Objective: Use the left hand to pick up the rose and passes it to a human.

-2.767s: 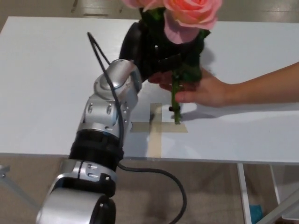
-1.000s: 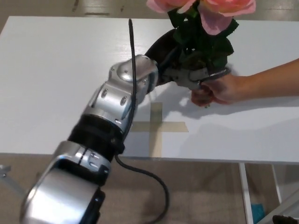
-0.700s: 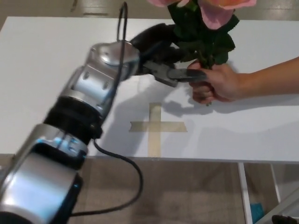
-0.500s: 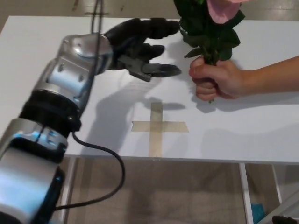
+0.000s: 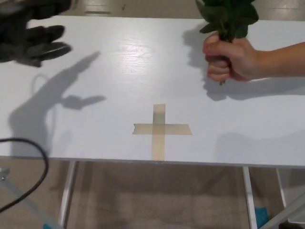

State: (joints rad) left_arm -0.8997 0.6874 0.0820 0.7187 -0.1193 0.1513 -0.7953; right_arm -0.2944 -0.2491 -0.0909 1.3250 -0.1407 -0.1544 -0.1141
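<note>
At six o'clock, below the table's (image 5: 95,138) near edge, lies tan floor, with thin white legs (image 5: 66,191) dropping from the tabletop and a black cable (image 5: 28,171) looping in at eight o'clock. A slanted pale bar crosses the five o'clock corner, with a small teal scrap beside it.

The table is flat, matte white, lightly glossy toward the middle where light catches it. Its near edge runs straight across the lower third. Just inside that edge, at centre, sits a cross (image 5: 159,130) of tan masking tape, its strips flat and slightly frayed at the ends. Around the cross the surface is bare on all sides.

Soft grey shadows of an arm and fingers spread from nine o'clock toward the middle.

At ten o'clock the left hand (image 5: 33,40), black and blurred, hangs over the table's far left part, fingers spread apart and holding nothing. It is well apart from the rose.

At one o'clock a person's hand (image 5: 231,59) is fisted around the rose (image 5: 228,16) stem, forearm entering from three o'clock. Only dark green leaves show; the bloom is cut off by the top edge. The stem tip pokes out under the fist, above the table.
</note>
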